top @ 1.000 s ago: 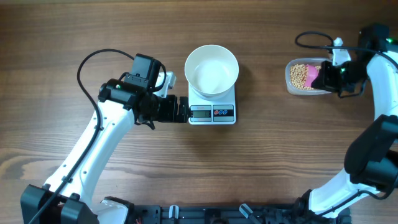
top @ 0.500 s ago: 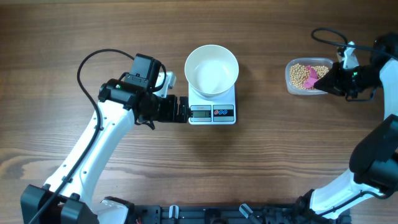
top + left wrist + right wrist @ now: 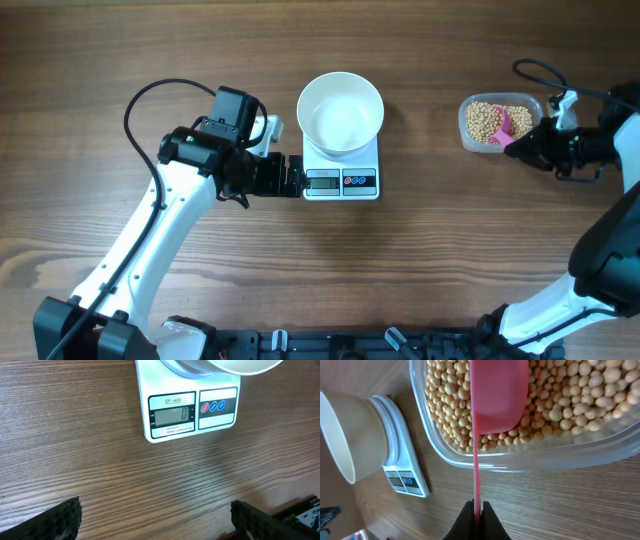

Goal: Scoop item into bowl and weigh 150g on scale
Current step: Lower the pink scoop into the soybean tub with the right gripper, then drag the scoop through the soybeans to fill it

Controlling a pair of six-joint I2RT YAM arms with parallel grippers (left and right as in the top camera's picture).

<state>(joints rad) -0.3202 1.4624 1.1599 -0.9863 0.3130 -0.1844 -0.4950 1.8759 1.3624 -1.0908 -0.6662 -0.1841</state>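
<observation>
The white bowl [image 3: 341, 111] stands on the white scale [image 3: 341, 180], whose display [image 3: 172, 414] reads 0. Tan beans [image 3: 484, 119] fill a clear tub [image 3: 467, 132] at the right. My right gripper [image 3: 523, 148] is shut on the thin handle of a pink scoop [image 3: 515, 123], just outside the tub's near right corner. In the right wrist view the scoop's cup [image 3: 499, 395] lies over the beans [image 3: 570, 395] and the fingers [image 3: 485, 517] pinch the handle. My left gripper [image 3: 291, 177] is open with nothing between its fingers, just left of the scale's front.
The tub's clear wall [image 3: 520, 462] stands between my right gripper [image 3: 477, 510] and the beans. The bowl [image 3: 345, 435] and the scale [image 3: 402, 477] show far to the left in that view. Bare wood lies between the scale and the tub.
My right gripper has turned almost in place and sunk slightly, turning the scoop so its handle now points down-right from the tub. The left arm has not moved.
</observation>
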